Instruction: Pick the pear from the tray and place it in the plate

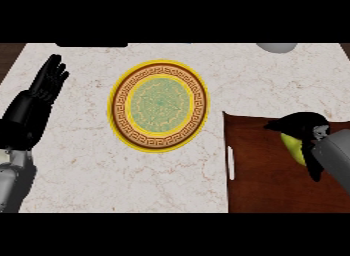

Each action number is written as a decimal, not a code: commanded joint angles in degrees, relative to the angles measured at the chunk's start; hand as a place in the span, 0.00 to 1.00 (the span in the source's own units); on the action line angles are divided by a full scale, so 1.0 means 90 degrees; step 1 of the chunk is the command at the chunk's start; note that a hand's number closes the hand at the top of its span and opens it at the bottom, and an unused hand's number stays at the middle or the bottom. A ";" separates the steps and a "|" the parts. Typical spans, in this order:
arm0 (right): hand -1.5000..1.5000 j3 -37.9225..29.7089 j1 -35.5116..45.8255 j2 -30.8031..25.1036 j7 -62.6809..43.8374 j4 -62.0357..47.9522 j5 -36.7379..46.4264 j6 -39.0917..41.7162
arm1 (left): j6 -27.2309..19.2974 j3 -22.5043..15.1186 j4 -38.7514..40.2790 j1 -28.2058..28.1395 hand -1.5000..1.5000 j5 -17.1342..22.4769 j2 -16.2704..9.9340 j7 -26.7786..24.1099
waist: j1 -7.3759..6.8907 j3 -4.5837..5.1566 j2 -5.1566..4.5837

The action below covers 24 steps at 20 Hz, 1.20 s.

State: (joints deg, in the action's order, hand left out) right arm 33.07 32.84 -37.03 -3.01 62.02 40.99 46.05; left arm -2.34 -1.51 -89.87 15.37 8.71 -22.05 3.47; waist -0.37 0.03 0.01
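A yellow-green pear [294, 148] lies on the dark brown wooden tray [263, 175] at the lower right. My right hand [305, 129] is on top of it, fingers stretched out over the fruit and hiding most of it. The round plate [159, 105], gold-rimmed with a brown key-pattern band and a green centre, lies bare in the middle of the marble counter, left of the tray. My left hand [39, 97] rests open at the left edge, fingers pointing up, well away from plate and tray.
A grey rounded object [276, 47] pokes in at the counter's far edge, upper right. A white handle strip [230, 162] runs along the tray's left side. Dark wood floor shows beyond the counter's left and right corners.
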 commanded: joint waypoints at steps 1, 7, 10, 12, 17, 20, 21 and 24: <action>0.00 0.0134 -0.0503 -0.0036 0.0326 -0.0355 0.0581 -0.0588 | -0.0060 -0.0036 -0.0339 -0.0022 0.50 -0.0116 0.0110 0.0376 | 0.0009 -0.0008 -0.0004; 0.00 0.0260 -0.0161 0.0119 0.0789 -0.0909 0.1278 -0.0924 | 0.0073 0.0091 -0.0623 0.0026 0.50 -0.0073 0.0116 0.0664 | -0.0041 -0.0009 -0.0017; 1.00 -0.0190 -0.0378 0.0486 0.1068 -0.0828 0.1036 -0.1879 | 0.0088 0.0061 -0.0341 -0.0057 0.50 -0.0133 0.0276 0.0340 | -0.0013 -0.0011 -0.0023; 1.00 -0.0265 -0.0289 0.0596 0.1102 -0.0927 0.1258 -0.2446 | 0.0279 0.0266 -0.0026 0.0156 0.50 -0.0144 0.0060 0.0119 | -0.0012 -0.0010 -0.0031; 1.00 -0.0498 -0.0031 0.0840 0.1363 -0.1040 0.1547 -0.3158 | 0.0183 0.0186 -0.0222 -0.0104 0.50 -0.0270 0.0279 0.0123 | -0.0026 -0.0008 -0.0020; 1.00 -0.1574 -0.0733 0.0959 -0.1414 -0.0402 0.1180 -0.3360 | 0.0038 0.0500 -0.0065 -0.0321 0.50 -0.0271 0.0026 0.0223 | 0.0640 0.0022 0.0222; 1.00 -0.1864 -0.0940 0.0907 -0.1792 -0.0496 0.1130 -0.3623 | -0.0024 0.0537 -0.0170 -0.0362 0.50 -0.0232 0.0026 0.0385 | 0.0849 0.0012 0.0342; 1.00 -0.2514 -0.1267 0.0787 -0.2837 -0.0456 0.1076 -0.4173 | -0.0116 0.0743 -0.0037 -0.0544 0.50 -0.0274 -0.0093 0.0375 | 0.1412 0.0049 0.0526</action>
State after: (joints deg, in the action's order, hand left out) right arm 17.03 25.19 -29.96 -16.66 57.20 51.30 14.30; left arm -2.46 3.30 -90.89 12.31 6.46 -21.88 6.54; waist 7.48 0.40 3.04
